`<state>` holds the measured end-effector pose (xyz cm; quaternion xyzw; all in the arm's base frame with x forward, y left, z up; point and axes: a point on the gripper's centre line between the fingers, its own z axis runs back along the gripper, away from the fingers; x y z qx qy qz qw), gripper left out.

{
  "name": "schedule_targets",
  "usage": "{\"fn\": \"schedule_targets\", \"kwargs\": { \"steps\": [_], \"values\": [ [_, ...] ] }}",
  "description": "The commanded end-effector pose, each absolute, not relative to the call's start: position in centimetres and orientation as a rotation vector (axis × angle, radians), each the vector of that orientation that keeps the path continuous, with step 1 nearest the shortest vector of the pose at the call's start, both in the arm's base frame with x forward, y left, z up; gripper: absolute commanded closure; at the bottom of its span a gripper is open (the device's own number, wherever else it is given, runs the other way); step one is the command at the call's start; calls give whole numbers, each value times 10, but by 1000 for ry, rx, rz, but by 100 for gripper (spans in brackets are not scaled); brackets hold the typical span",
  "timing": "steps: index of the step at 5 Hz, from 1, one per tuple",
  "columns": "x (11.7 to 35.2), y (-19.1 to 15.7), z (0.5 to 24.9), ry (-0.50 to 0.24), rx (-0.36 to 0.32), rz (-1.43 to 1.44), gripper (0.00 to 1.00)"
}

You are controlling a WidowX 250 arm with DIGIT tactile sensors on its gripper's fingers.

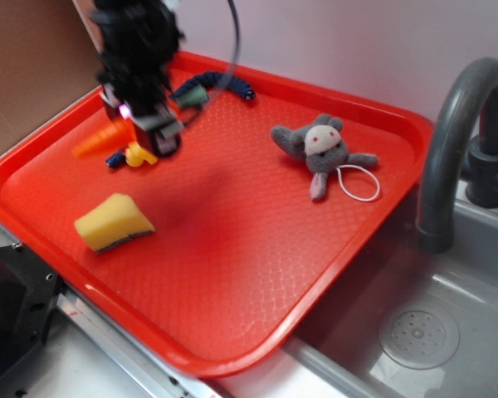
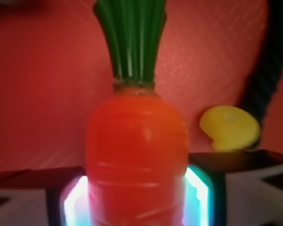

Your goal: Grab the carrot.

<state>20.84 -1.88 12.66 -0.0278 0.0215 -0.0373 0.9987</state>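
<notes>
In the frame's upper left, the jaws [image 1: 141,124] are holding the carrot [image 2: 137,155] above the tray [image 1: 257,274]; carrying it onward likely comes next.

A red tray [image 1: 232,274] sits beside a grey sink [image 1: 448,332] with a curved faucet [image 1: 448,141]. The blurred black gripper [image 1: 145,124] hangs over the tray's far left corner, with the orange carrot [image 1: 100,139] poking out to its left and a small yellow duck [image 1: 139,155] just below it. A yellow wedge sponge [image 1: 112,222] lies nearer the front edge, a grey plush mouse [image 1: 319,149] well apart to the right
</notes>
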Motion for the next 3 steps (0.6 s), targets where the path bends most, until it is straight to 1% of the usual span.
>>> {"fn": "schedule_targets", "kwargs": {
  "steps": [1,2,3],
  "values": [
    [186,-6,205,-58,-50,2,100],
    [183,-6,210,-72,-69,16,100],
    [186,0,201,-25,-150,-2,100]
  ]
}}
